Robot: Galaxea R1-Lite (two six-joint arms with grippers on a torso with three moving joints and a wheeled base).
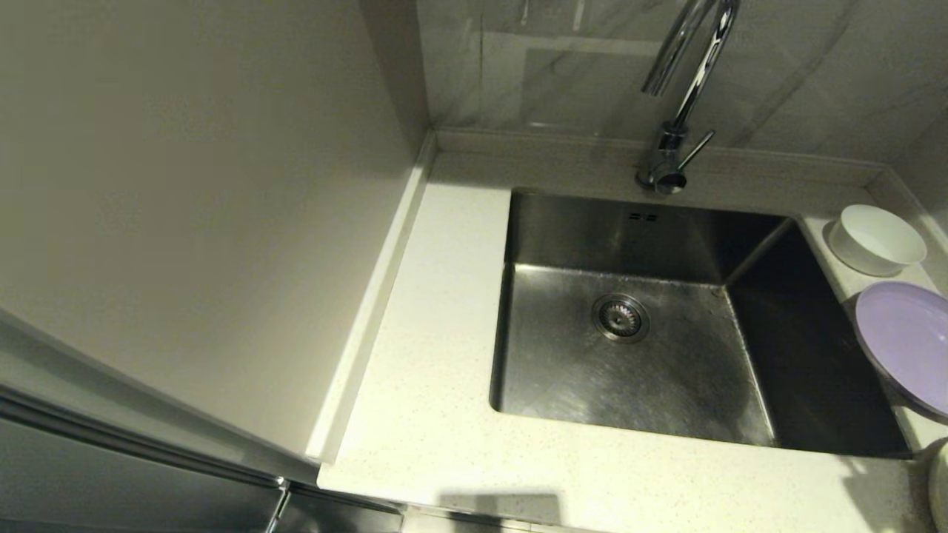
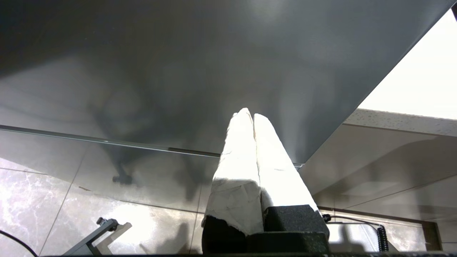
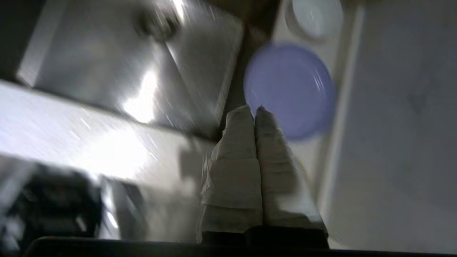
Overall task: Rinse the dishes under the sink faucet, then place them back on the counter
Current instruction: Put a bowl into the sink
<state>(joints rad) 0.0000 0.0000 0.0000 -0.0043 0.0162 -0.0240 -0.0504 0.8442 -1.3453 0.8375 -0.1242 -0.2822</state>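
The steel sink [image 1: 666, 370] lies empty, its drain strainer [image 1: 621, 317] in the middle and the chrome faucet [image 1: 685, 81] behind it. Along the counter [image 1: 422, 355] to the sink's right stand the white bowl [image 1: 878, 238] and the lilac plate [image 1: 907, 340]; a pale sliver at the picture's edge looks like the cream plate [image 1: 939, 485]. Neither arm shows in the head view. My right gripper [image 3: 254, 110] is shut and empty, hovering near the lilac plate [image 3: 289, 89], with the bowl [image 3: 316, 16] beyond. My left gripper [image 2: 251, 115] is shut and empty, parked low.
A tall pale panel [image 1: 185, 185] walls off the counter's left side, with a low raised edge [image 1: 370, 311] along it. The left gripper faces a tall grey front [image 2: 214, 71] beside the counter. A tiled wall rises behind the faucet.
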